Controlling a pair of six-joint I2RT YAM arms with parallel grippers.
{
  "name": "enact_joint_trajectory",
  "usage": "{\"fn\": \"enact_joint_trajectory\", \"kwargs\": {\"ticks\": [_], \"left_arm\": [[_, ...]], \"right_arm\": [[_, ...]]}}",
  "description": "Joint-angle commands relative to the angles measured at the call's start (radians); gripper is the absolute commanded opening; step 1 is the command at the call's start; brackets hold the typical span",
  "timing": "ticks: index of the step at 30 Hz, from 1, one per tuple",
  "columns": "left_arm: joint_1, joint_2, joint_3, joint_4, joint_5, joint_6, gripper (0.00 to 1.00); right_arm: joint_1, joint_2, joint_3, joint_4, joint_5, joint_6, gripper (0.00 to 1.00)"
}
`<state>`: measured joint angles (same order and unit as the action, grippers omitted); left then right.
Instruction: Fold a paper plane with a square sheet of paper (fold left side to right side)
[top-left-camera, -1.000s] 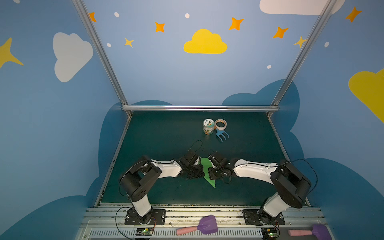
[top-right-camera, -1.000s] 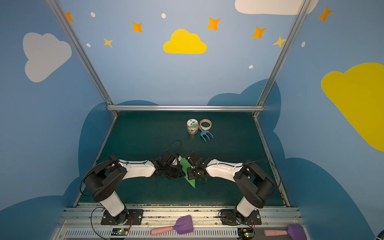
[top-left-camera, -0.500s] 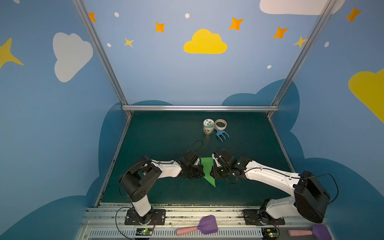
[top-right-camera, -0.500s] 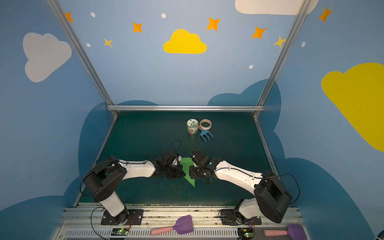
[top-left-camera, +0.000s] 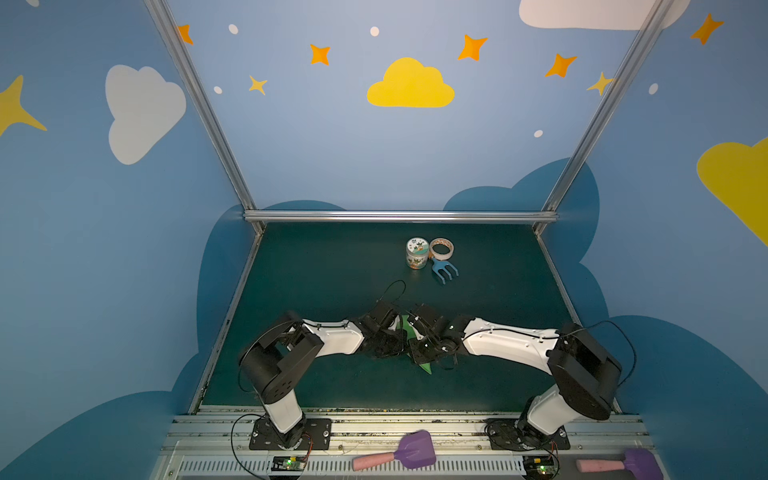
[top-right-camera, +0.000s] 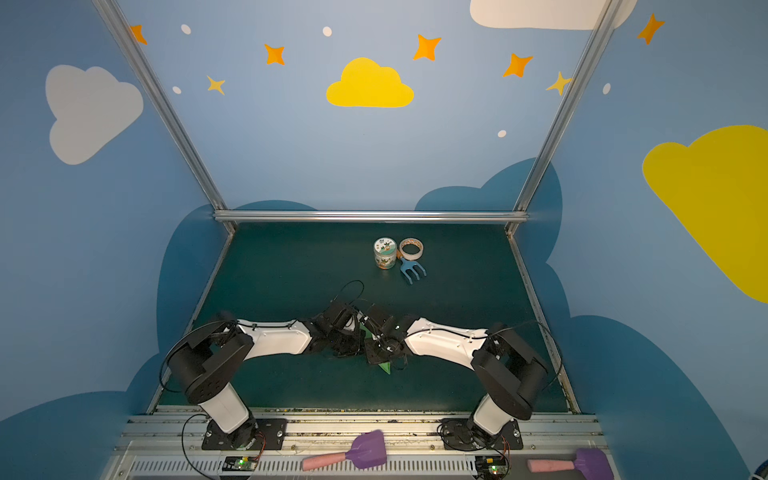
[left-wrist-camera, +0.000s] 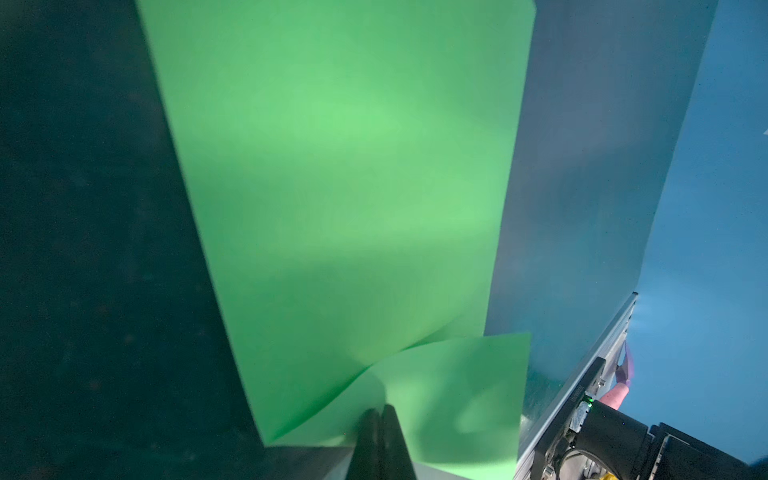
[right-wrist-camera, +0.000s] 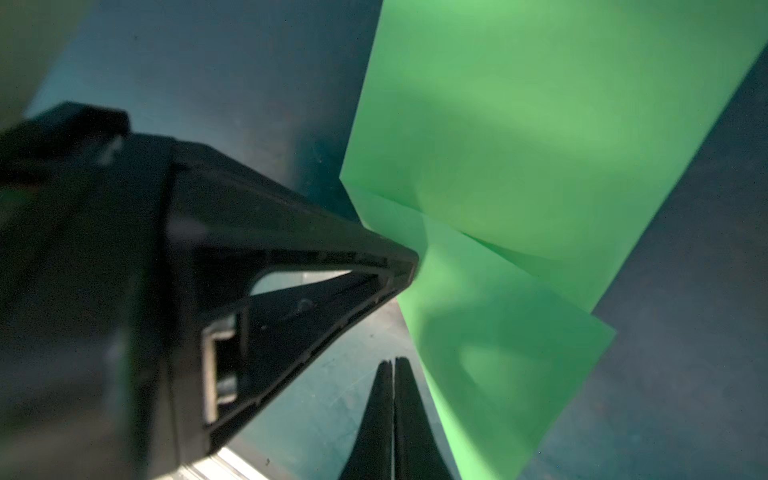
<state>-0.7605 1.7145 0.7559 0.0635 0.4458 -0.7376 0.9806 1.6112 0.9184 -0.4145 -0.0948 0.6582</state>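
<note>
- The right pincer (right-wrist-camera: 392, 365), jaws together, empty, has been brought in just beside the folded green paper (left-wrist-camera: 340, 166).
- The left pincer (left-wrist-camera: 380, 415), jaws together, is pressed on a raised flap; creasing seems unfinished.

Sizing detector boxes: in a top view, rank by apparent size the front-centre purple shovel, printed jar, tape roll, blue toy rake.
1. purple shovel: clearly largest, though also nearest the camera.
2. printed jar, blue toy rake, tape roll: too alike to rank.

Left arm (top-left-camera: 332, 338) and right arm (top-left-camera: 511, 343) show white shells, black joints, black cables.
</note>
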Motion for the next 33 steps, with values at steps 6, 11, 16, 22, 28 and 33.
{"fn": "enact_joint_trajectory", "kwargs": {"ticks": [6,11,16,22,28,33], "left_arm": [[-0.006,0.025,-0.006,-0.082,-0.065,0.02,0.03],[-0.006,0.024,-0.011,-0.081,-0.066,0.018,0.03],[-0.006,0.022,-0.012,-0.082,-0.065,0.018,0.03],[-0.006,0.023,-0.009,-0.085,-0.066,0.018,0.03],[-0.006,0.019,-0.01,-0.088,-0.069,0.019,0.03],[-0.006,0.022,-0.007,-0.09,-0.066,0.021,0.03]], "right_arm": [[-0.005,0.051,0.028,0.013,0.015,-0.001,0.0],[-0.013,0.054,0.002,0.013,0.028,-0.002,0.0],[-0.015,0.041,-0.033,0.026,0.026,0.004,0.0],[-0.015,0.025,-0.081,0.046,0.023,0.018,0.0],[-0.013,-0.011,-0.14,0.056,0.026,0.039,0.0],[-0.009,-0.065,-0.187,0.051,0.034,0.062,0.0]]}}
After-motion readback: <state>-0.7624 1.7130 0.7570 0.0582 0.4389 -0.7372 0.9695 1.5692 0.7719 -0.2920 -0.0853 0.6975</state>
